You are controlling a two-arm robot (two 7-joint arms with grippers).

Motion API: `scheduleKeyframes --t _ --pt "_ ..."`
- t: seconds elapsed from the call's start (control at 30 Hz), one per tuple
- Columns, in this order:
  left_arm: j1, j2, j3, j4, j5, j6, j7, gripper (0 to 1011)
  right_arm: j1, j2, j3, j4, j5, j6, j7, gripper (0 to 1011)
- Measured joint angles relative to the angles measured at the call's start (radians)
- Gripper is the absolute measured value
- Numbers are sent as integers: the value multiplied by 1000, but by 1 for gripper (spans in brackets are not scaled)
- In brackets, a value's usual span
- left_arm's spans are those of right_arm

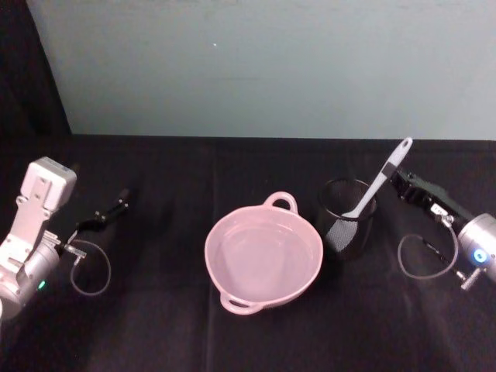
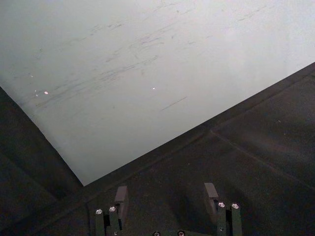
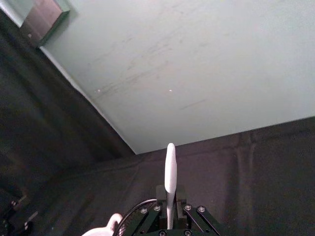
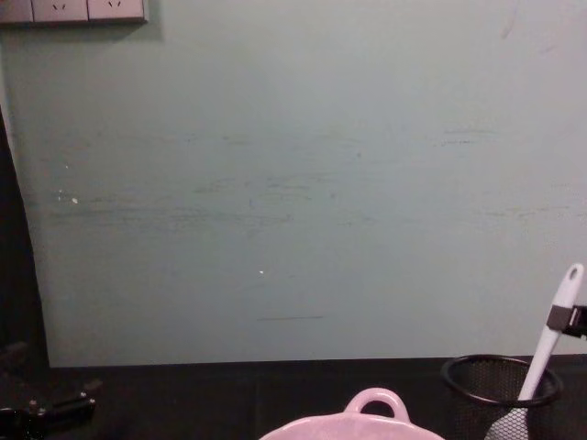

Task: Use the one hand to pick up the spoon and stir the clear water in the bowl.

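Closest to me on the black-draped tabletop [image 1: 155, 325] sits the bowl [image 1: 221, 240], pale pink and glossy, midway between the left and right edges and toward the front edge. It has one loop handle at its far rim and another at its near rim, and a faint ring runs round its inner wall. Just beside it on the right stands a black mesh cup [image 1: 341, 232], and the spoon [image 1: 380, 182], slim and white, leans in it, flat head down, handle rising toward the right edge. My right gripper [image 1: 397, 175] is clamped on that handle just below its oval hole; a small white label [image 1: 438, 209] on its body is too small to read. My left gripper [image 1: 122, 200] hangs near the left edge, well apart from the bowl. From the left wrist, its fingers [image 2: 121, 194] stand spread with nothing between them, black cloth below and a pale green wall [image 2: 147, 73] beyond. From the right wrist, the spoon's handle runs up between my closed fingers [image 3: 161, 192]. From the chest, the spoon tilts out of the cup with a black finger across its handle, and white sockets [image 4: 73, 9] sit at the wall's top left.
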Motion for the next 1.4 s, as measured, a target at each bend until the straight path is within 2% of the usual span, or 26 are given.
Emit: scheduleKeyframes --t 0.23,0.47,0.57,0.83,1.13,1.4 --pt "0 0 0 0 0 0 0 1005 12 46 -26 -58 -68 -13 15 108" --pt "0 0 0 0 0 0 0 1005 40 102 -38 -152 -150 9 9 108" --pt "0 0 0 0 0 0 0 1005 61 130 -44 -209 -203 24 2 108" --pt "0 0 0 0 0 0 0 1005 110 170 -64 -291 -308 61 -1 108" --pt "0 0 0 0 0 0 0 1005 167 162 -76 -339 -341 100 48 108" --pt "0 0 0 0 0 0 0 1005 221 130 -108 -325 -323 124 117 108"
